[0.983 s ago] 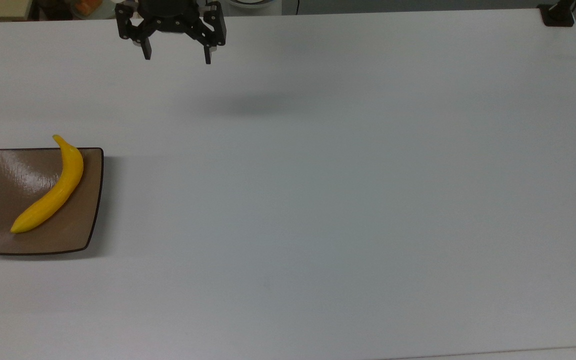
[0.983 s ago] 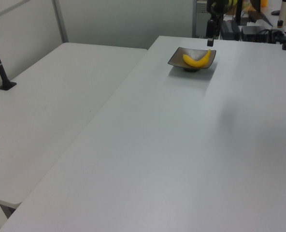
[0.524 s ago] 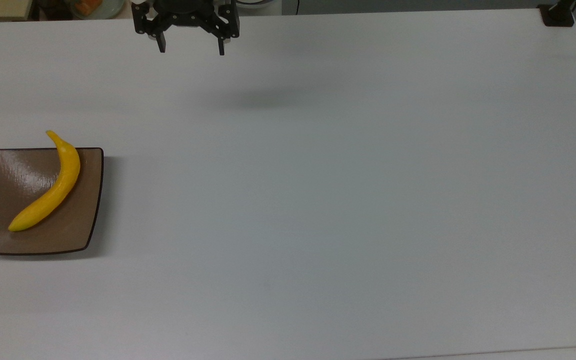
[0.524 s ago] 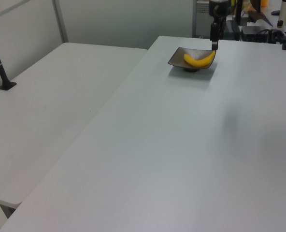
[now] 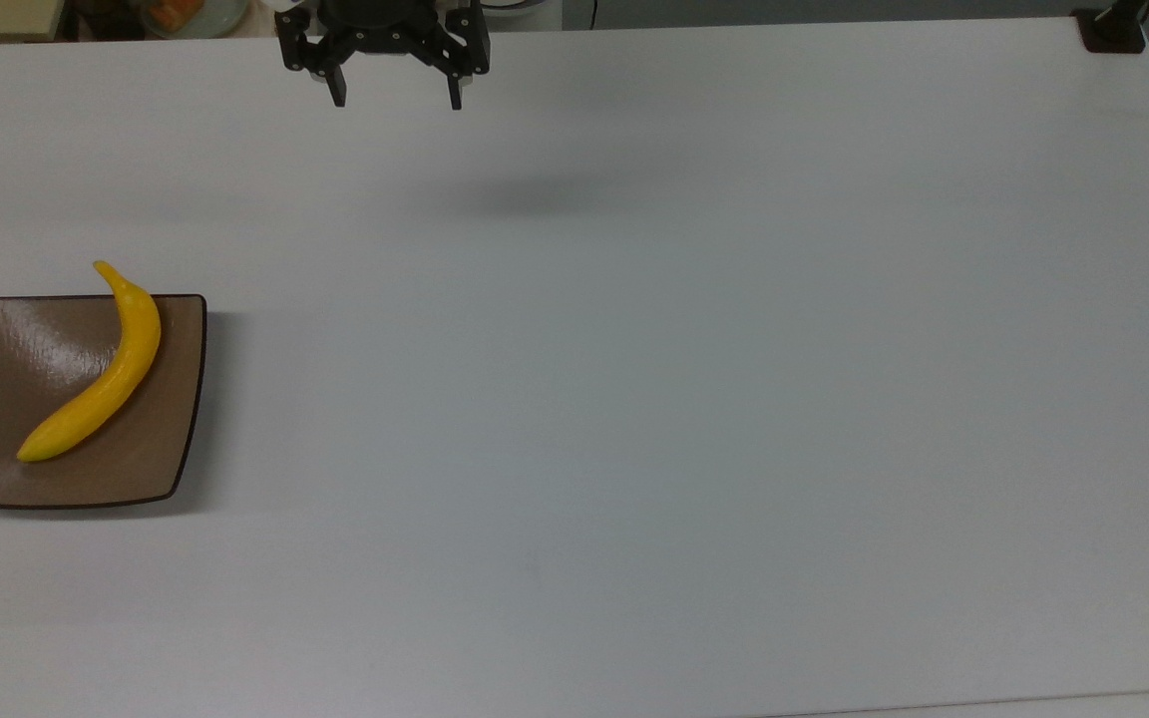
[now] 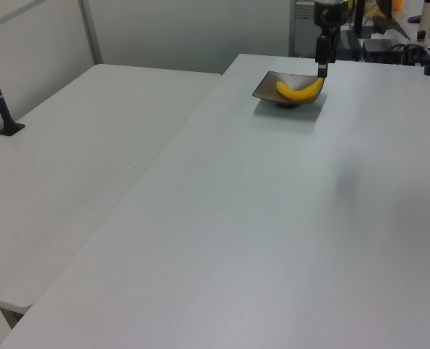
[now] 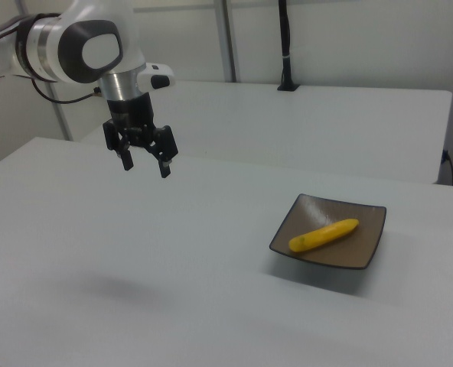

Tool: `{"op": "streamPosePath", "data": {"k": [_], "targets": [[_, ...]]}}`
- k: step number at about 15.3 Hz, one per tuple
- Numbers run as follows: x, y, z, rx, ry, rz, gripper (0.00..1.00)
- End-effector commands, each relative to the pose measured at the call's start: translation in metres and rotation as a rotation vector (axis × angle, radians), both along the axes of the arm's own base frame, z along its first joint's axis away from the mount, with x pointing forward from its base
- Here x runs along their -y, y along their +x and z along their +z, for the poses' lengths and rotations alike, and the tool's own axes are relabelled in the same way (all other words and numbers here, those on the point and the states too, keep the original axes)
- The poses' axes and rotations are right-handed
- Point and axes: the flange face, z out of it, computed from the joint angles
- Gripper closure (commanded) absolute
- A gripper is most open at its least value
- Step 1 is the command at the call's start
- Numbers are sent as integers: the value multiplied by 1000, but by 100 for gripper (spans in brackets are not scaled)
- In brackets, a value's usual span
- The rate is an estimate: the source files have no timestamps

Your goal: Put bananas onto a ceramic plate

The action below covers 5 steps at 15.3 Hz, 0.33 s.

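1. While the top view is being taken in, the banana (image 5: pixel 96 379) is being seen lying diagonally across the brown square ceramic plate (image 5: pixel 6 469) near the top view's left edge, its stem end reaching over the plate's far rim. The gripper (image 5: pixel 396 102) is being held at the top edge above the white table (image 5: pixel 684 399), well apart from the plate, its fingers spread with nothing between them.
2. As the left view is being read, the banana (image 6: pixel 299 90) is being shown curving upward in the plate (image 6: pixel 267 87) at the table's far end, with the gripper (image 6: pixel 321 59) being seen nearer the camera than it.
3. As the right view is being read, the gripper (image 7: pixel 145 166) is being shown hanging open and empty below the white arm (image 7: pixel 81 46), well to the right view's left of the plate (image 7: pixel 364 252), where the banana (image 7: pixel 323 235) is lying.
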Motion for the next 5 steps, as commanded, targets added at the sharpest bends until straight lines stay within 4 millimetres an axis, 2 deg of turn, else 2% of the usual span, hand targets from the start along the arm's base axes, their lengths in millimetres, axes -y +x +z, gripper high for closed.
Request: {"op": "streamPosePath", "data": {"k": [1, 5], "targets": [[0, -9, 5, 11, 15, -18, 0], [3, -9, 7, 17, 15, -26, 0]]}}
